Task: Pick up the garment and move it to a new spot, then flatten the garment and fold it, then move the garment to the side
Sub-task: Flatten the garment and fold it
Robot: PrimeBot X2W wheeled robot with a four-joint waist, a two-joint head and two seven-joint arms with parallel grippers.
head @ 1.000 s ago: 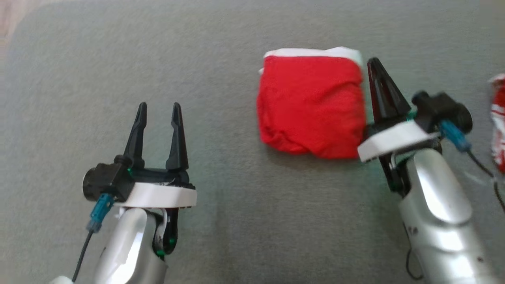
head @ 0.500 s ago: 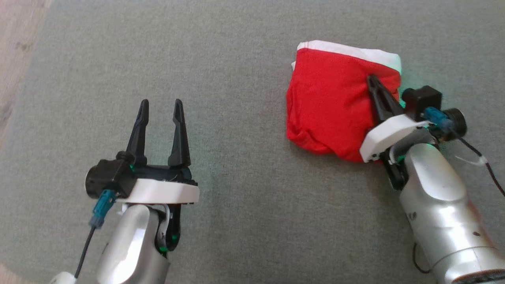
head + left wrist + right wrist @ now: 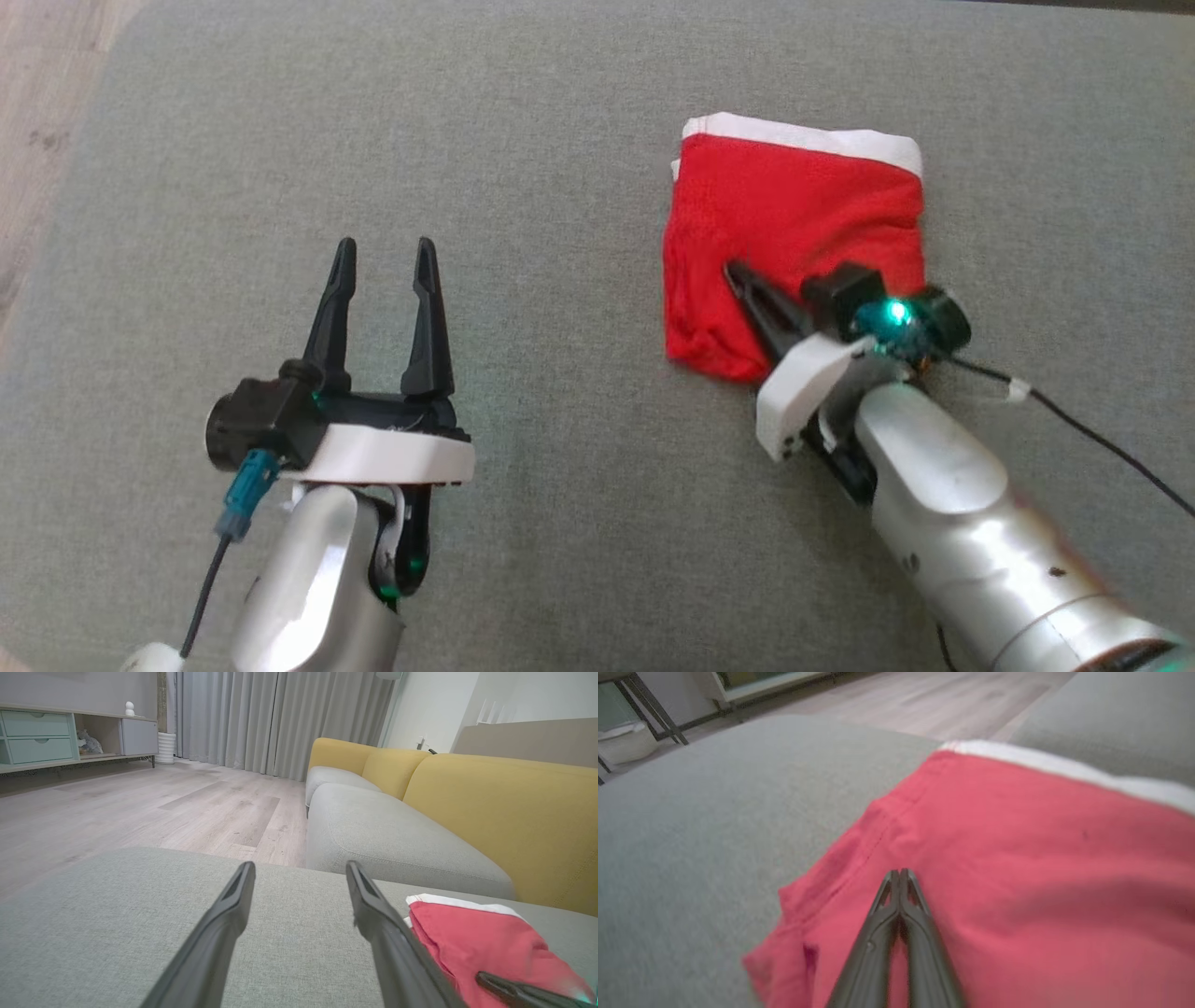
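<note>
Fingers of our right hand [image 3: 732,271], pressed together with no cloth visibly between them, now lie across the near left part of the folded red garment [image 3: 794,205]. A second ago they stood just beside its right edge. The garment rests on the grey cushion [image 3: 467,140]. We judge the folding done and the pressing down under way. Our left hand [image 3: 386,247] hovers spread, well apart.
</note>
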